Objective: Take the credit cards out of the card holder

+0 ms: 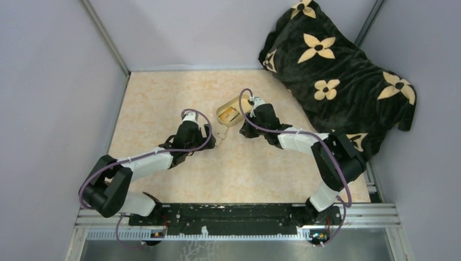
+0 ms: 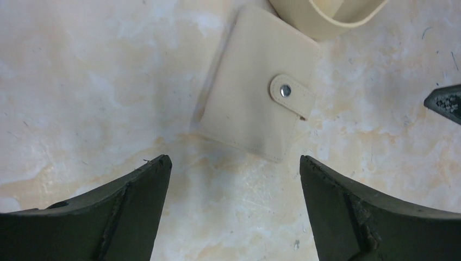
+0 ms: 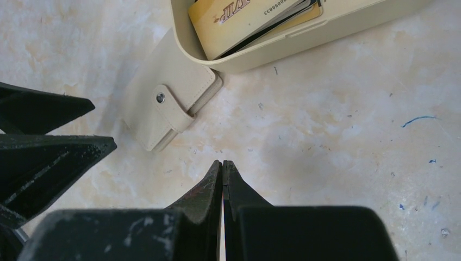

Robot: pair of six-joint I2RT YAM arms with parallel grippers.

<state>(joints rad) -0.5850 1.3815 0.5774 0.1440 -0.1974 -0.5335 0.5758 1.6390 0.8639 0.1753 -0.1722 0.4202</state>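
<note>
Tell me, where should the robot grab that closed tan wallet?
Probably across the card holder by its fold edge and tab edge, coming from above with the open left gripper: it lies flat, and the dish sits at its far edge.

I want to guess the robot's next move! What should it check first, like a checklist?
1. Left claw open, facing the card holder: ok.
2. Right claw shut, nothing in it: ok.
3. Card holder lying flat, tab snapped shut: ok.
4. Cards lying in the dish: ok.
5. No card left inside the card holder: cannot tell, it is closed.
</note>
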